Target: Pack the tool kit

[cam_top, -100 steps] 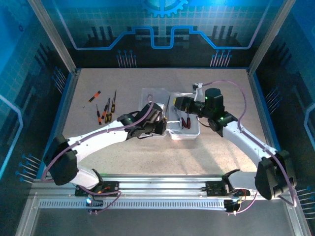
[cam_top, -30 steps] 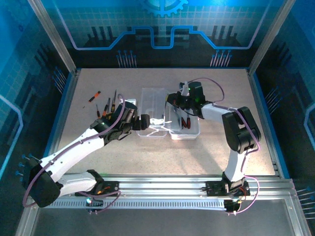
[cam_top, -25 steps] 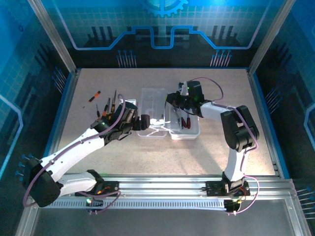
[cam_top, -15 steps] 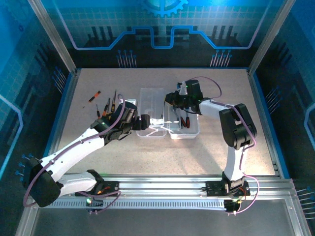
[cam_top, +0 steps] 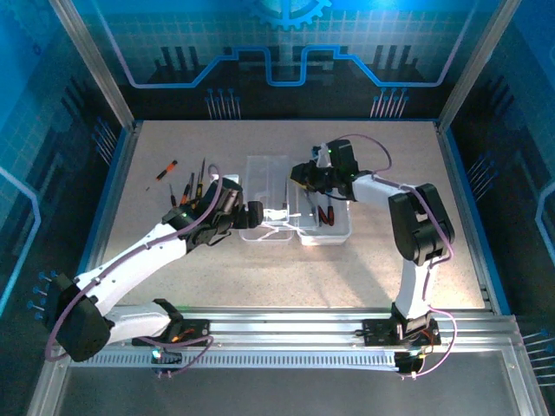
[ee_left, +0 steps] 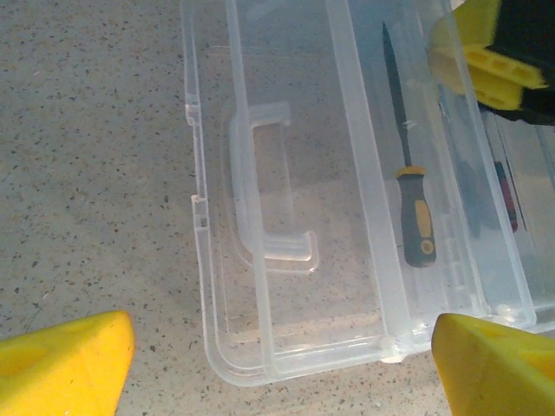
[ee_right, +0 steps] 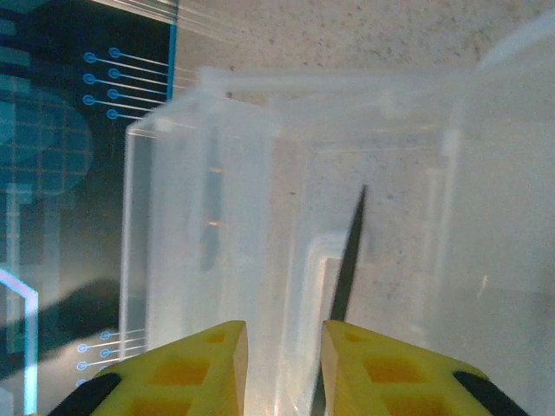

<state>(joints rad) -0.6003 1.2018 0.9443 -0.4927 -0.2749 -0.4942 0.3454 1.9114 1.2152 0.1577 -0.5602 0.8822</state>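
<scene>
At table [cam_top: 373, 277] centre, clear case [cam_top: 323, 232] lying open: lid [cam_top: 264, 173] spread flat to the left, base to the right, both resting on the speckled surface. Moulded lid handle [ee_left: 260, 186] visible through the clear plastic in the left wrist view. Yellow-and-grey-handled file [ee_left: 414, 221] lying lengthwise inside the case beside the hinge line, tip pointing away from the camera. Red-handled tool [cam_top: 325, 215] in the base.

Left gripper [cam_top: 252, 214] low at the lid's near-left edge; yellow fingertips [ee_left: 65, 364] spread wide apart, one to either side of the lid's near end; contact with the plastic not discernible.

Right gripper [cam_top: 302, 177] over the far end of the case, near the hinge. Fingers [ee_right: 186, 368] close together with a narrow gap; dark slender shaft [ee_right: 349, 260] running through that gap along the inner face of one finger. Clamped or merely alongside: not determinable.

Loose screwdrivers [cam_top: 189, 189] with red, orange and black handles on the table, well left of the case, beside the left forearm.
</scene>
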